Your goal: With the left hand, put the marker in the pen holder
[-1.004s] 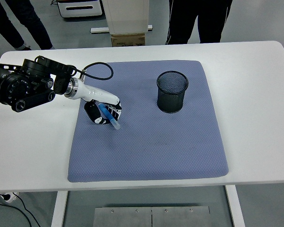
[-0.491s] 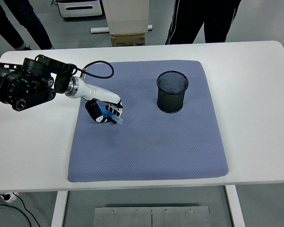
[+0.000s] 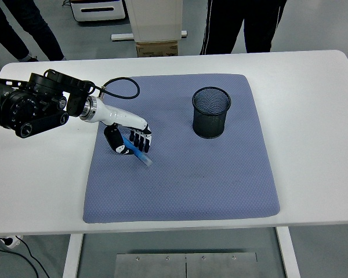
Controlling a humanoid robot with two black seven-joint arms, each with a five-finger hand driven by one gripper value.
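White table (image 3: 313,104) seen from above, with a blue-grey mat (image 3: 185,174) spread across its middle. From the left edge a black arm reaches in over the mat's left part, ending in the left hand (image 3: 130,141), which is white and black. Its fingers are curled down around a blue marker (image 3: 138,152); the marker slants toward the lower right, its lighter tip poking out below the fingers, at or just above the mat. A black cable (image 3: 120,87) loops over the mat's upper left corner behind the wrist. Well apart to the right, on the mat's upper right part, stands an upright black mesh pen holder (image 3: 211,112), round and open at the top. Beyond the table's far edge, the legs of two people (image 3: 238,26) in dark trousers show, along with a cardboard box (image 3: 157,47) on the floor.
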